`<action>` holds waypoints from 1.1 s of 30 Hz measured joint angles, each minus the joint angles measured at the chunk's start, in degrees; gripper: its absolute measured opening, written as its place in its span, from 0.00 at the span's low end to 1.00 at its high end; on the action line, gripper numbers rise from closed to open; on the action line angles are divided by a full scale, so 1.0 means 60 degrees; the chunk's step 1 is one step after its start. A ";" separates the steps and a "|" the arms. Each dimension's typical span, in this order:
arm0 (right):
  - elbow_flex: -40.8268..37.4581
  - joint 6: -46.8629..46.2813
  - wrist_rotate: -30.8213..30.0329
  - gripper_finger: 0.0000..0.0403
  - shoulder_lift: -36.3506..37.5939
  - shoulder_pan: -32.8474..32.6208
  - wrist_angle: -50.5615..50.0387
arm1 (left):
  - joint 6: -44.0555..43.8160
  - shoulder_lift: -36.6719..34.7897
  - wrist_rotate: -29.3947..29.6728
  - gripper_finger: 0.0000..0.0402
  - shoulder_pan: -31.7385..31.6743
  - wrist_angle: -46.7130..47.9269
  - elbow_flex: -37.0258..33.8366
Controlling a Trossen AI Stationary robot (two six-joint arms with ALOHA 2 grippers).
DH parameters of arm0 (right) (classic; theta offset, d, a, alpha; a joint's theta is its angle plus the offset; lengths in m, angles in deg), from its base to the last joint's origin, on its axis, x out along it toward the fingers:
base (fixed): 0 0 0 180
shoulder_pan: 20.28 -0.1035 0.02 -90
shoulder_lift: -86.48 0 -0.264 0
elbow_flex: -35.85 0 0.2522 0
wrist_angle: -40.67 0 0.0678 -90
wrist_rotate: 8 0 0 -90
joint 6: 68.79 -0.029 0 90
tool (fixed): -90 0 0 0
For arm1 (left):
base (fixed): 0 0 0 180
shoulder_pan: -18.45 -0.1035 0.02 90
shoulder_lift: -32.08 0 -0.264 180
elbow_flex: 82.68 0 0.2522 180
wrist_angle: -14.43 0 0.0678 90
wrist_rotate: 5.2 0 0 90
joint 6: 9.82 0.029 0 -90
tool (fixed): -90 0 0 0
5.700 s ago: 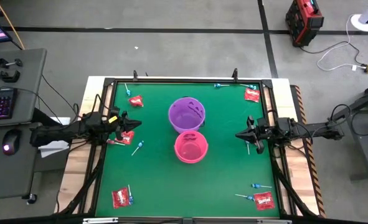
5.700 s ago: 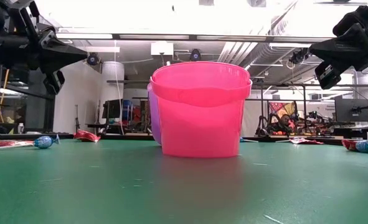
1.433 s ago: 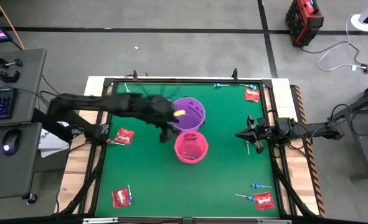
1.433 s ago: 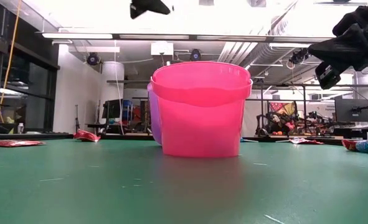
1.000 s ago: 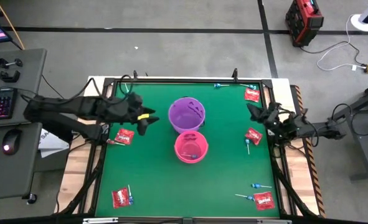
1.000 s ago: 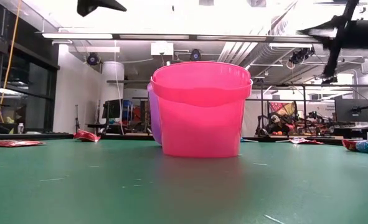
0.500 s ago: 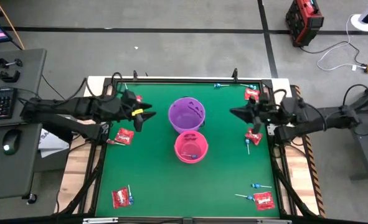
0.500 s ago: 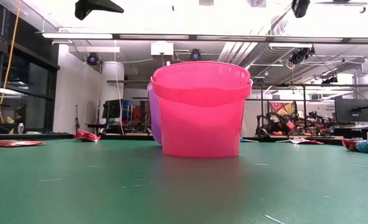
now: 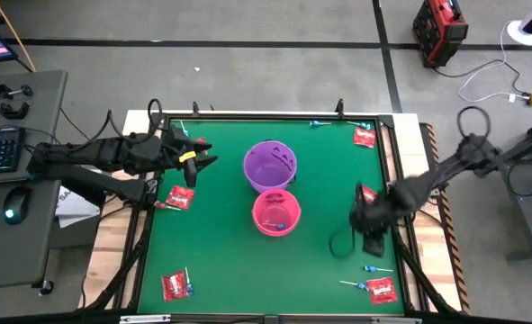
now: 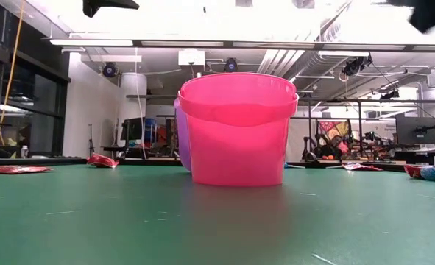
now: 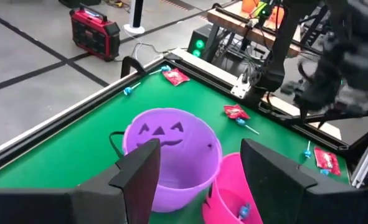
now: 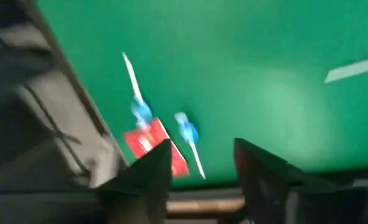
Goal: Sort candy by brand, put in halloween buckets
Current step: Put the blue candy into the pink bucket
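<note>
Candy lay scattered over the green tabletop (image 9: 220, 261): red packets near the left edge (image 9: 181, 196), at the far right corner (image 9: 365, 137) and at both near corners, with blue-headed lollipops beside several of them. The purple bucket (image 9: 270, 165) and the pink bucket (image 9: 275, 212) stood touching at the middle, the pink one on the near side with a lollipop (image 11: 242, 211) lying inside.

The right end effector (image 9: 363, 219) hung over the right side of the tabletop, short of the near right corner, its fingers apart and empty; its wrist view looked down on a red packet (image 12: 154, 147) with two lollipops (image 12: 188, 134) just beside it. The left end effector (image 9: 198, 158) hovered near the far left corner, jaws spread, nothing held.

The step in hand looked like the right arm's reach for that corner cluster. Next would come a descent onto a single piece and a clean pinch, without dragging its neighbours along.
</note>
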 joint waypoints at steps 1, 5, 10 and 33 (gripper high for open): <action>-0.0291 -0.0280 0.0022 0.49 -0.0161 -0.0385 0.0391 | -0.0001 0.0002 -0.0004 0.53 0.0000 -0.0004 0.0000; -0.1429 -0.1508 0.0056 0.56 -0.0751 -0.1727 0.2706 | -0.0005 0.0008 -0.0007 0.53 0.0000 0.0003 0.0000; -0.2176 -0.2678 -0.0170 0.55 -0.1578 -0.2696 0.4175 | -0.0005 0.0007 0.0040 0.53 0.0000 -0.0004 0.0000; -0.1510 -0.1981 -0.1148 0.09 -0.3388 -0.3613 0.3678 | -0.0019 0.0010 0.0619 0.53 -0.0001 -0.0036 0.0004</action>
